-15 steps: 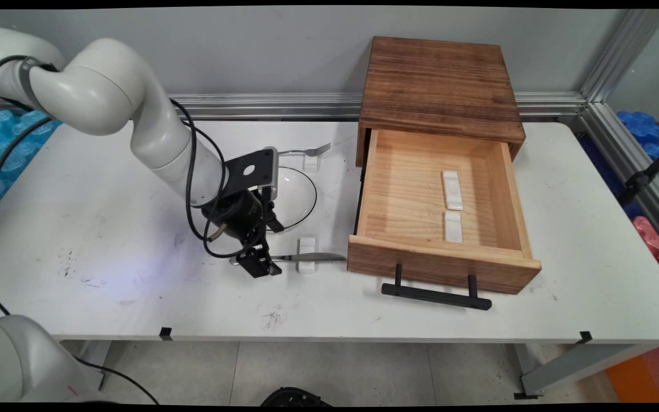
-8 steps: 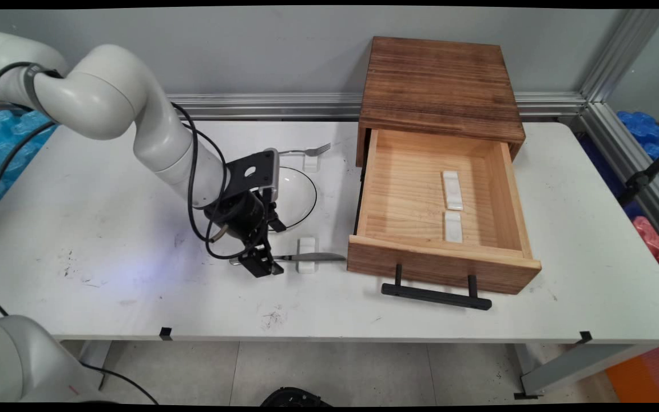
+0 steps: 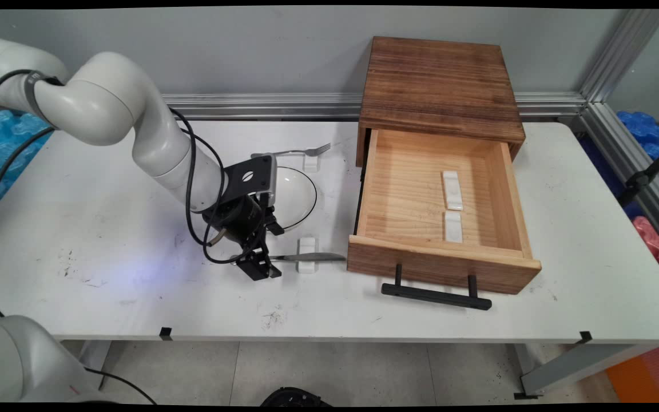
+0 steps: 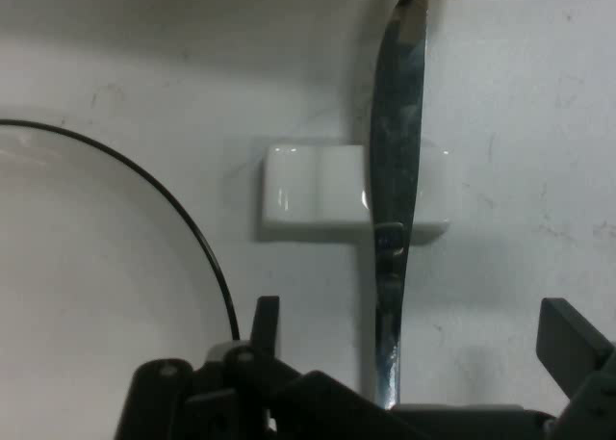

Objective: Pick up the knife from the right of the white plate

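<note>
Black two-finger gripper (image 3: 258,266) low over white table (image 3: 106,189), at the handle end of the silver table knife (image 3: 312,257); claw released, fingers (image 4: 267,317) spread wide, nothing grasped.

Knife lying across small white ceramic rest (image 3: 306,262), handle toward gripper, blade tip pointing at the front of the open pale wooden drawer (image 3: 441,266) and just short of it. In hand view knife (image 4: 397,170) running straight up between the two fingers, slightly nearer the one on the picture's left; rest (image 4: 313,204) under the blade just beyond the fingertips.

Clear shallow glass dish with dark rim (image 3: 306,197) just beside the gripper on the far side; rim close to one finger in hand view (image 4: 144,175); silver fork (image 3: 301,151) on a second white rest (image 3: 310,163) beyond the dish. Two more white rests (image 3: 452,191) inside the drawer, end to end; black bar handle (image 3: 435,294) on the drawer front; dark wooden cabinet (image 3: 438,86) above.

Judgement on handling: thin, slick metal, propped on one rest, so likely to pivot or skid if touched off-centre; best with handle midway between the pads, fingers square to its long axis, well clear of rest and dish rim; cannot tell whether fingertips touch the table or whether the handle end sits raised; gentle squeeze preferable.
</note>
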